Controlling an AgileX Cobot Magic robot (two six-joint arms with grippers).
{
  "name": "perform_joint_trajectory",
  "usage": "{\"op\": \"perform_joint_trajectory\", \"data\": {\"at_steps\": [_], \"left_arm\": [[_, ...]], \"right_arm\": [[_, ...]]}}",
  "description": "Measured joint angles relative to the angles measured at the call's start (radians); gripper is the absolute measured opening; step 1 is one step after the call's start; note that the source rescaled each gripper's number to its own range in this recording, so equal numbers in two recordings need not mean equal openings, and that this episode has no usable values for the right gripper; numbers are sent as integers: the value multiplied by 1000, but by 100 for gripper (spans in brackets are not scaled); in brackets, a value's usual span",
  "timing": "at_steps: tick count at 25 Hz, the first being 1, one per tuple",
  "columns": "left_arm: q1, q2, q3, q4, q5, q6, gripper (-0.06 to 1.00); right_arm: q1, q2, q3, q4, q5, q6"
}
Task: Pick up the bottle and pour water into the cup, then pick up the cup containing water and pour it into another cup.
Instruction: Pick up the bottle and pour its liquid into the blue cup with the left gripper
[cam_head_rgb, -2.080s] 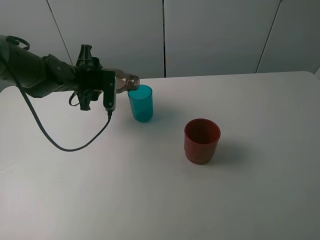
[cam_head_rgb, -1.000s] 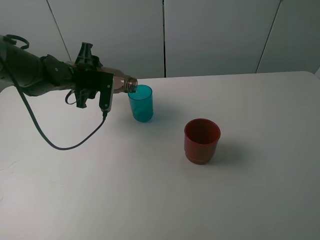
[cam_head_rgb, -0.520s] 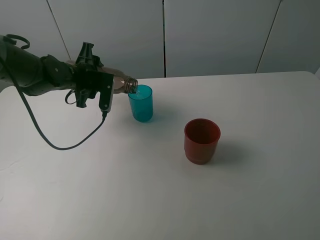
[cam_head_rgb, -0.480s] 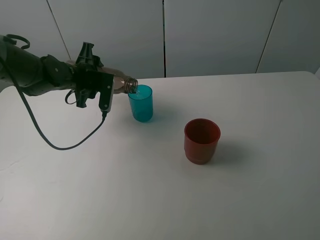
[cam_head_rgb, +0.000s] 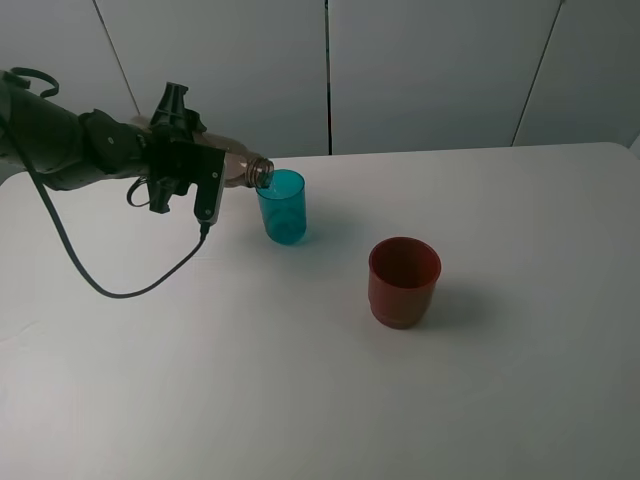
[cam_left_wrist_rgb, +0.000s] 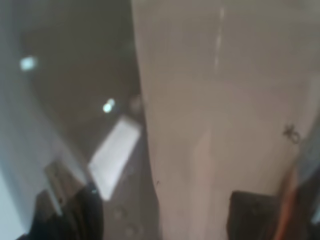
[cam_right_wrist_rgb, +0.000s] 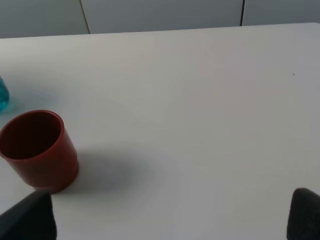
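Currently gripping: my left gripper (cam_head_rgb: 200, 160) is clamping tight on the body of the bottle (cam_head_rgb: 243, 170), holding it nearly on its side so the neck is jutting out past my fingers.
Why tilted: I am pouring, judging by the open mouth hanging just over the rim of the cup (cam_head_rgb: 283, 210) on my arm's side (any stream is too fine for me to make out).
Cup: it is standing upright on the table, placed so that whatever is leaving the bottle is falling inside.
Other hand: my right gripper (cam_right_wrist_rgb: 165, 220) is hanging spread wide with nothing between its fingers, its camera facing another cup (cam_head_rgb: 404, 282).
Another cup: it is standing upright, well apart from the teal one, probably set there ready for the second pour.
Cable: my camera lead (cam_head_rgb: 120, 290) is sagging in a loop below my arm.
Surface: the table (cam_head_rgb: 300, 400) is showing plain white and matte.
Room: pale grey wall panels (cam_head_rgb: 430, 70) are running behind the far edge.
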Motion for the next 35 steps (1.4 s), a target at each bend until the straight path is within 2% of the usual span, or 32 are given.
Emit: {"op": "perform_joint_trajectory", "data": {"at_steps": [11,35], "left_arm": [[0,0,0,38,0,0,0],[29,0,-29,63,9,0,0]], "right_arm": [[0,0,0,0,0,0],[0,0,0,0,0,0]]}}
